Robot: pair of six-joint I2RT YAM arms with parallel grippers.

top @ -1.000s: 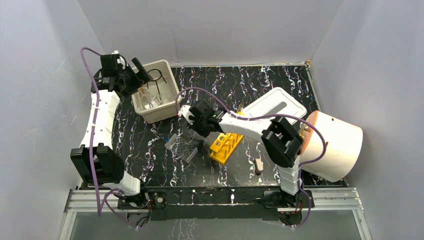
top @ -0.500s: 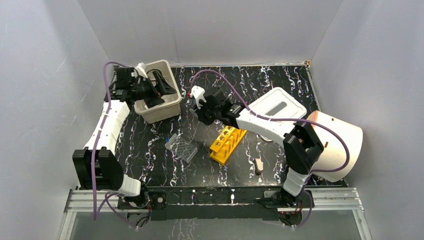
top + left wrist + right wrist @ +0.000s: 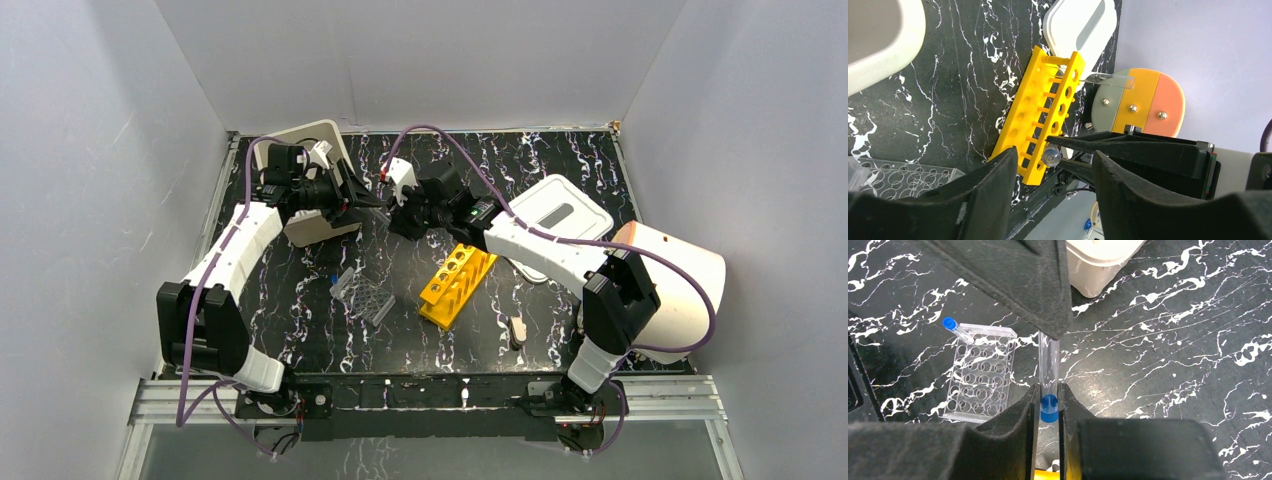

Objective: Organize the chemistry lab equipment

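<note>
My right gripper (image 3: 1049, 390) is shut on a clear test tube (image 3: 1049, 365) at its blue cap (image 3: 1049, 408) and holds it above the table. My left gripper (image 3: 1053, 154) is open. Its fingers (image 3: 993, 190) stand on either side of the tube's round end (image 3: 1051, 156), apart from it. Both grippers meet mid-air right of the beige bin: left (image 3: 366, 197), right (image 3: 402, 212). The yellow tube rack (image 3: 457, 285) lies on the table below them. The clear ridged tray (image 3: 363, 296) lies left of it, with a blue-capped tube (image 3: 955, 329) at its corner.
The beige bin (image 3: 322, 222) stands at the back left, mostly hidden by my left arm. Its white slotted lid (image 3: 556, 213) lies right of the rack. The big white cylinder (image 3: 685, 285) lies at the right edge. A small beige item (image 3: 517, 330) lies near the front.
My left gripper has left the bin and swung right to the right gripper. My right gripper has moved back and left with the tube, and the tube end now sits between the left fingers.
</note>
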